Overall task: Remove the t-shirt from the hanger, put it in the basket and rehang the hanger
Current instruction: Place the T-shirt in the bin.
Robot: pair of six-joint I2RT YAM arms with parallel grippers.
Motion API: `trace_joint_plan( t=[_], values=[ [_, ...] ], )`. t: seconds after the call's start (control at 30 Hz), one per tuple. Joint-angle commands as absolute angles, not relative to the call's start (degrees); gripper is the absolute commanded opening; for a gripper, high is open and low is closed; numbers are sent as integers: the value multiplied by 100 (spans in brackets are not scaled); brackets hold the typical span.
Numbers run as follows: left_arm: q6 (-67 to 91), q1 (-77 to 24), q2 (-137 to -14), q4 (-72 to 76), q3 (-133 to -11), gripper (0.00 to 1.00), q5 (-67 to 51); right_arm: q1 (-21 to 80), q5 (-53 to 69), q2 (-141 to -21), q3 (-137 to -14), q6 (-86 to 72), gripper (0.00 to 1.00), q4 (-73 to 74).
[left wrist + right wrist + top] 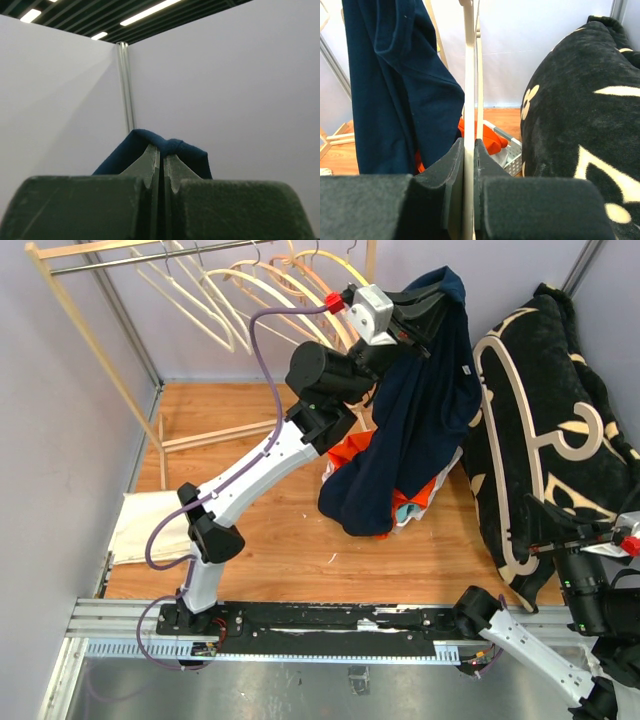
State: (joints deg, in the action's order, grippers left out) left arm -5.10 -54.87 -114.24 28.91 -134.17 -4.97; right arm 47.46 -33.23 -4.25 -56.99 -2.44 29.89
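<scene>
The navy t-shirt [410, 410] hangs in a long drape from my left gripper [440, 302], which is raised high at the back and shut on a fold of it. In the left wrist view the cloth [150, 142] bunches over the closed gripper [161, 155]. My right gripper [469, 145] is shut on a cream wooden hanger [469, 75], seen edge-on and rising straight up out of frame. The t-shirt [395, 85] hangs just left of that hanger; I cannot tell whether they touch. In the top view the right gripper [548, 544] is low at the right, beside the black cushion.
A wooden rack with several empty hangers [230, 290] stands at the back left. A big black patterned cushion [540, 420] fills the right side. A white basket [512, 150] with orange cloth [350, 455] sits under the t-shirt. A pale cloth [140, 525] lies at the left edge.
</scene>
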Motion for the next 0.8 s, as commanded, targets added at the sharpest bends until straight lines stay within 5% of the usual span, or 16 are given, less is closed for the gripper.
trace_joint_plan(
  t=[0.0, 0.4, 0.77],
  values=[
    [-770, -5467, -11621, 3207, -13581, 1, -361, 4865, -3469, -287, -5792, -93, 1, 2870],
    [-801, -5416, -11421, 2745, -12457, 1, -123, 4860, -3686, -161, -5774, 29, 1, 2997],
    [-714, -5528, -9799, 2755, -9714, 1, 414, 4863, -3753, -234, -5752, 208, 1, 2841]
  ],
)
